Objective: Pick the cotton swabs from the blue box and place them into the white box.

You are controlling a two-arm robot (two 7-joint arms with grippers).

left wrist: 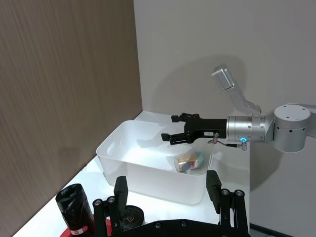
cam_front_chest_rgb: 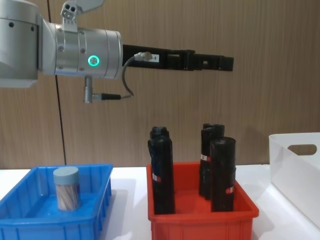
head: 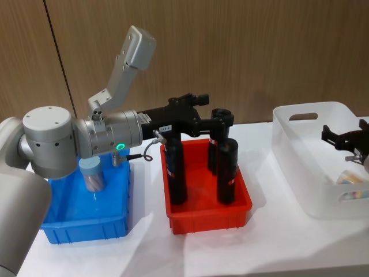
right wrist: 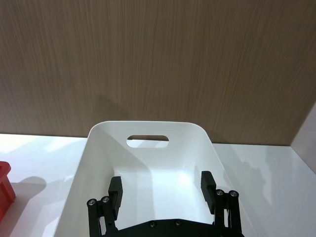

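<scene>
My right jaws hang spread and empty over the white box (right wrist: 148, 131). A jar of cotton swabs (left wrist: 189, 160) lies on the box floor below them. My left jaws reach out high above the red bin (head: 207, 219) and its black rolls (cam_front_chest_rgb: 161, 170), spread wide too, gripping nothing. Over in the blue box (cam_front_chest_rgb: 50, 229) another swab jar (cam_front_chest_rgb: 66, 187) stands upright, lid on top, toward the left end of the counter (head: 277, 248).

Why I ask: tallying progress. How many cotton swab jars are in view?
2. One jar stands upright in the blue box; another lies in the white box beneath the right gripper. More may be hidden there.
</scene>
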